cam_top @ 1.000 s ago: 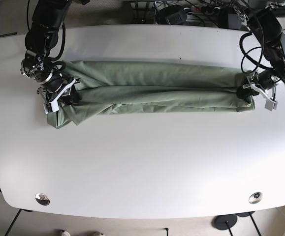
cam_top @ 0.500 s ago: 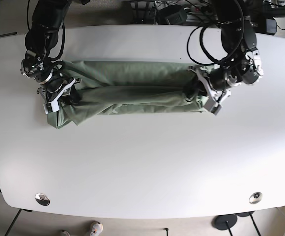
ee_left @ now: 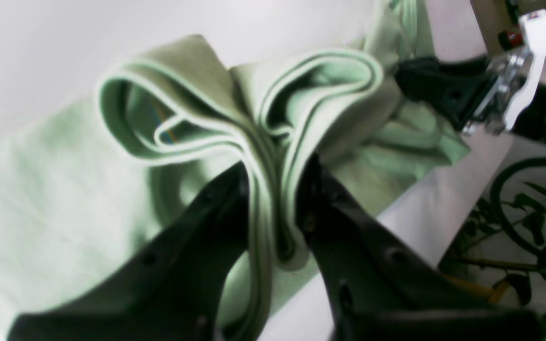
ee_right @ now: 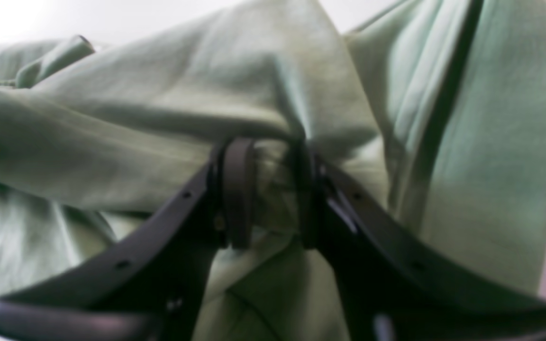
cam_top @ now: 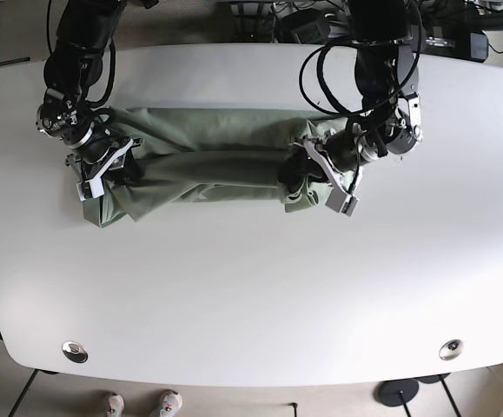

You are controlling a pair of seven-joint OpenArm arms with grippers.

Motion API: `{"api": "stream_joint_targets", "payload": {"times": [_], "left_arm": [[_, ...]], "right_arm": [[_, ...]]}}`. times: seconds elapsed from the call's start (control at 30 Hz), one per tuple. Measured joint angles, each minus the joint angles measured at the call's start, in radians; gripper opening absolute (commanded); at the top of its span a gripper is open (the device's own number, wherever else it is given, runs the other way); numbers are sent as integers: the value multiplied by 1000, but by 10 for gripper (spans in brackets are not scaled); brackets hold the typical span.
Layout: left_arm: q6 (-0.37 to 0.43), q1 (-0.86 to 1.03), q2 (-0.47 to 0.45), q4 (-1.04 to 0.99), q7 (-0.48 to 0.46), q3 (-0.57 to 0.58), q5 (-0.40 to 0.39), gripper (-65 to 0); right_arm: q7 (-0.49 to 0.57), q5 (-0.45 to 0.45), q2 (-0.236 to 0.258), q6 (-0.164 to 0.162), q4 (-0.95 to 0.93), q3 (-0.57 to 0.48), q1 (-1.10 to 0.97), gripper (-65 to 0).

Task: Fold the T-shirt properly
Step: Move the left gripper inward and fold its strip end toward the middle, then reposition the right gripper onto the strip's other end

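A pale green T-shirt point(cam_top: 208, 161) lies folded into a long band across the far half of the white table point(cam_top: 251, 287). My left gripper point(cam_top: 303, 180), on the right in the base view, is shut on the shirt's bunched right end and holds it lifted near the middle; the left wrist view shows the layered hem point(ee_left: 273, 142) pinched between the black fingers point(ee_left: 216, 208). My right gripper point(cam_top: 112, 174), on the left in the base view, is shut on the shirt's left end; the right wrist view shows cloth point(ee_right: 273, 109) clamped between its fingers point(ee_right: 235, 189).
Two round metal inserts point(cam_top: 75, 351) point(cam_top: 450, 349) sit near the table's front edge. Cables and equipment point(cam_top: 303, 22) lie beyond the far edge. The other arm's white-tipped gripper shows in the left wrist view point(ee_left: 514, 80). Floor and chair bases lie beyond the table.
My left gripper has carried the shirt's right end leftward, from the far right to near the middle, so the band is shorter. The right arm has stayed put.
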Motion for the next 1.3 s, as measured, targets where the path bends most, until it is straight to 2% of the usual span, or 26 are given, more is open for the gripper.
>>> {"api": "stream_joint_targets", "payload": {"times": [0.03,0.13,0.2,0.3,0.33,0.43,0.53,0.6,0.67,0.73,0.8,0.83,0.87,0.93,1.03,1.17,1.23,1.3], "left_arm": [[0,-4,0,0,-5,0,-3,-587],[1,2,0,0,-2,11,-1,-425],[2,2,-27,0,-2,94,-2,-356],[9,-6,-50,6,0,197,-2,-353],[67,-12,-50,30,3,233,-2,-351],[155,-25,-58,100,-2,307,-3,-351],[113,-23,-81,148,-2,338,-19,-356],[111,-22,-93,147,-1,290,-12,-357],[111,-22,-95,147,-2,195,31,-358],[111,-20,-95,147,-2,99,71,-360],[111,-12,-94,146,-2,6,85,-425],[111,-11,-95,135,-2,-41,85,-510],[111,-12,-98,119,-3,-59,85,-558],[111,-14,-97,82,-4,-72,87,-624],[75,-15,-112,29,-5,-72,84,-639],[-44,-18,-119,-36,-5,-76,84,-639],[-48,-17,-119,-75,-11,-76,85,-639],[-50,-12,-120,-118,-58,-76,88,-639]], "right_arm": [[0,0,0,0,0,0,0,-506],[0,0,0,0,0,0,0,-506],[0,0,0,0,0,0,0,-506],[0,0,0,0,0,0,0,-506],[0,0,0,0,0,0,0,-506],[0,0,0,0,0,0,0,-506],[0,0,0,0,0,0,0,-506],[0,0,0,0,0,0,0,-506],[-10,-8,0,0,23,0,-4,-501],[-61,-24,-1,0,86,0,-21,-495],[-126,-38,-4,0,165,0,-39,-433],[-167,-37,-6,0,221,0,-42,-347],[-185,-26,-5,-1,257,1,-39,-296],[-225,76,-9,-1,315,35,-35,-209],[-344,224,-2,-2,352,136,-32,-124],[-536,414,17,-3,349,330,21,-25],[-584,455,47,-4,322,406,53,-10],[-617,468,71,-6,252,457,75,-8]]}}
